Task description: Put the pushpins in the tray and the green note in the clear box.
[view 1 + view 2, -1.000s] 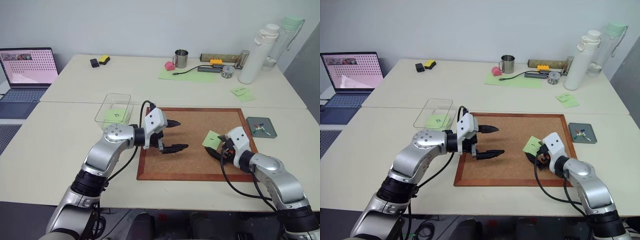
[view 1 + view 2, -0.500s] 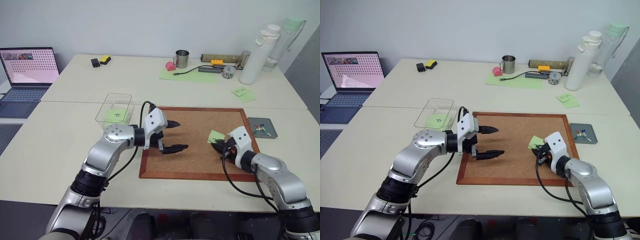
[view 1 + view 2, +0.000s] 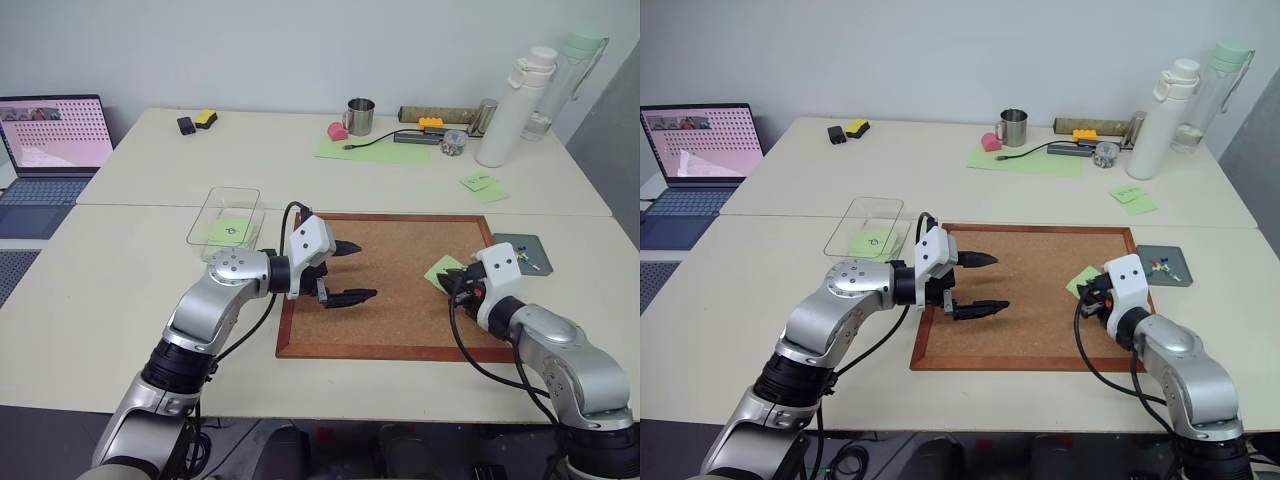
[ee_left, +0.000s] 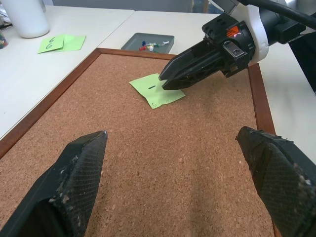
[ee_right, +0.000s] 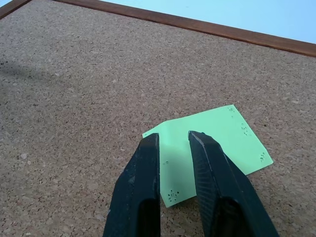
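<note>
The green note (image 3: 440, 270) is on the right part of the corkboard (image 3: 400, 310), one edge raised. My right gripper (image 3: 448, 284) is part shut above the note, its fingers (image 5: 148, 163) closed to a narrow gap over the paper (image 5: 222, 138). My left gripper (image 3: 366, 270) hangs open above the board's left part, nothing between its fingers, pointing toward the note (image 4: 155, 91). The dark-grey tray (image 3: 510, 243), just right of the board, holds several pushpins (image 3: 528, 261). Left of the board stands the clear box (image 3: 235, 198) with another green note (image 3: 229, 230) inside.
Along the far table stand a metal mug (image 3: 361, 117), a pale-green sheet (image 3: 375, 150) with a cable, a white bottle (image 3: 515, 105) and a pair of green notes (image 3: 483, 185). A laptop (image 3: 55, 135) is open at far left.
My right gripper closed partway above the green note and rose a little, and the note shifted toward the board's right edge. The left arm kept still.
</note>
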Controlling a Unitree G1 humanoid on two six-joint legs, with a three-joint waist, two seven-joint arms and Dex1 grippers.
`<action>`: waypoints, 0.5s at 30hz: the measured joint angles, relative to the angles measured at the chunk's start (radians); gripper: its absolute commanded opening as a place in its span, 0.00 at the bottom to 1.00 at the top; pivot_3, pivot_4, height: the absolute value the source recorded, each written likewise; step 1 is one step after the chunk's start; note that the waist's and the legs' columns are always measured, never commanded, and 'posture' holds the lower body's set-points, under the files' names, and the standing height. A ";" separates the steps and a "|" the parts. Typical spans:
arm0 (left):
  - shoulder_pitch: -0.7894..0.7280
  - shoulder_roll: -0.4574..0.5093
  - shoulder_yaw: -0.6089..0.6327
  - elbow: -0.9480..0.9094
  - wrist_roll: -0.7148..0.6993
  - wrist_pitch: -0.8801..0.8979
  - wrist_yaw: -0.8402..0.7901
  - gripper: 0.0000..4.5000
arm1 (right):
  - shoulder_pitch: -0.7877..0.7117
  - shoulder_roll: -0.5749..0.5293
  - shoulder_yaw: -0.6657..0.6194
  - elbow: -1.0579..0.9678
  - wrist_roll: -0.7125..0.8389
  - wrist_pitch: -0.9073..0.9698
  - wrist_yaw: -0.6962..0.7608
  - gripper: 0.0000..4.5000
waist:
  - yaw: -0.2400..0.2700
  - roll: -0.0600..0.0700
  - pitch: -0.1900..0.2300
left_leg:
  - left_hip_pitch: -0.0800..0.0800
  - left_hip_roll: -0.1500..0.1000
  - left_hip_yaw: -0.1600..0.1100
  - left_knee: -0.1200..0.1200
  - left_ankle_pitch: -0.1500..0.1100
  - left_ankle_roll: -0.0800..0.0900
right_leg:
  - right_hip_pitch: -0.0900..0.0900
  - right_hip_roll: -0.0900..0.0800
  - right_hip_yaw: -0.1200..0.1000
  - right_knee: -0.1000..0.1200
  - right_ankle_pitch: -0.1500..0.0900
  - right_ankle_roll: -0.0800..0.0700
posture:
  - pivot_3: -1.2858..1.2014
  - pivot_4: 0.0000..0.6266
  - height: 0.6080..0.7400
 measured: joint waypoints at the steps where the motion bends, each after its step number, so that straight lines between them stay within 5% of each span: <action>1: 0.000 -0.001 0.000 0.000 0.000 0.000 0.000 1.00 | -0.004 0.004 -0.002 0.000 0.005 0.008 -0.003 0.21 | 0.000 0.000 0.000 | 0.000 0.000 0.000 0.000 0.000 0.000 | 0.000 0.000 0.000 0.000 0.000 0.000 | 0.52 0.24 1.00; 6: -0.005 -0.002 -0.002 0.000 0.000 0.000 -0.002 1.00 | -0.011 0.010 0.002 0.000 0.010 0.015 -0.004 0.30 | 0.000 0.000 0.000 | 0.000 0.000 0.000 0.000 0.000 0.000 | 0.000 0.000 0.000 0.000 0.000 0.000 | 0.52 0.24 1.00; 15: -0.005 -0.001 -0.003 0.000 0.000 0.000 -0.002 1.00 | -0.014 0.001 0.031 0.057 -0.030 -0.035 -0.005 0.68 | 0.000 0.000 0.000 | 0.000 0.000 0.000 0.000 0.000 0.000 | 0.000 0.000 0.000 0.000 0.000 0.000 | 0.52 0.24 1.00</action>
